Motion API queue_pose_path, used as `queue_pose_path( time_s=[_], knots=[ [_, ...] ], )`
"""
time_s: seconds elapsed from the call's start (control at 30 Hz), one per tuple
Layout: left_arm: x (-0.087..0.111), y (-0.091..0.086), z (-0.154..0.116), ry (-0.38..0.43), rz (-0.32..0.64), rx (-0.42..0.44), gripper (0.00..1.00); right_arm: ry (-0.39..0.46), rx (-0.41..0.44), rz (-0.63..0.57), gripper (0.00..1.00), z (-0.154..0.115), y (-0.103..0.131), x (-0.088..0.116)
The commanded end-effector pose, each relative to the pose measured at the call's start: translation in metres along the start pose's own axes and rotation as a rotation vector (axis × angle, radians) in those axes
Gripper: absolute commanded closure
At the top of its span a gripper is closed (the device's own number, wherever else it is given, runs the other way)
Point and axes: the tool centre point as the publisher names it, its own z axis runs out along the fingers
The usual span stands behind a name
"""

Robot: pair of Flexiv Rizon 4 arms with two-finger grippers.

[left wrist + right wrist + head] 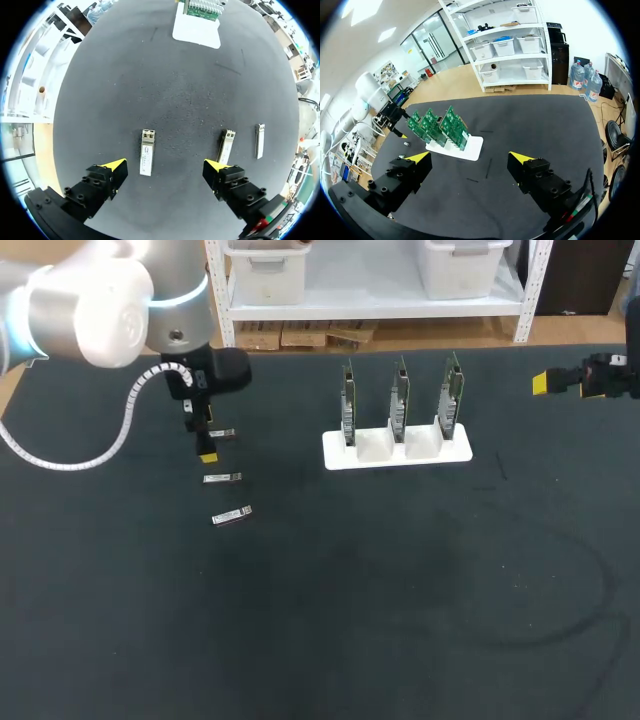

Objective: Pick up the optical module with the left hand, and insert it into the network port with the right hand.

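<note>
Three optical modules lie in a row on the dark desk [400, 620], well apart from the rack. The nearest optical module [231, 516] and the middle optical module [222, 478] lie flat and untouched. The farthest optical module [146, 152] is a slim silver bar with a white label and two square sockets at the end that faces the rack. The left claw [165, 167] hangs over it, fingers spread wide to either side and touching nothing. Beyond, a white rack [360, 452] holds three green circuit boards [401, 400] upright. Over the desk's far right corner, the right claw [470, 159] gapes empty.
</note>
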Motion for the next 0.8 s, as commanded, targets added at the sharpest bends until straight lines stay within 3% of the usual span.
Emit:
queue_pose_path(
  time_s=[0.03,0.63,0.67,0.7,0.8],
  knots=[
    [-0.0018,0.0059,0.0040,0.009,-0.004,0.013,0.00,0.000,0.000,0.000,0.00,0.0001,0.0000,0.0000],
    [-0.0060,0.0093,0.0088,0.003,0.004,0.024,0.00,0.000,0.000,0.000,0.00,0.0001,0.0000,0.0000],
    [-0.0061,0.0096,0.0090,0.003,0.004,0.024,0.32,0.000,0.000,0.000,0.00,0.0001,0.0000,0.0000],
    [-0.0062,0.0098,0.0091,0.003,0.005,0.024,0.55,0.000,0.000,0.000,0.00,0.0001,0.0000,0.0000],
    [-0.0062,0.0104,0.0096,0.005,0.005,0.026,0.63,0.000,0.000,0.000,0.00,0.0001,0.0000,0.0000]
  ],
)
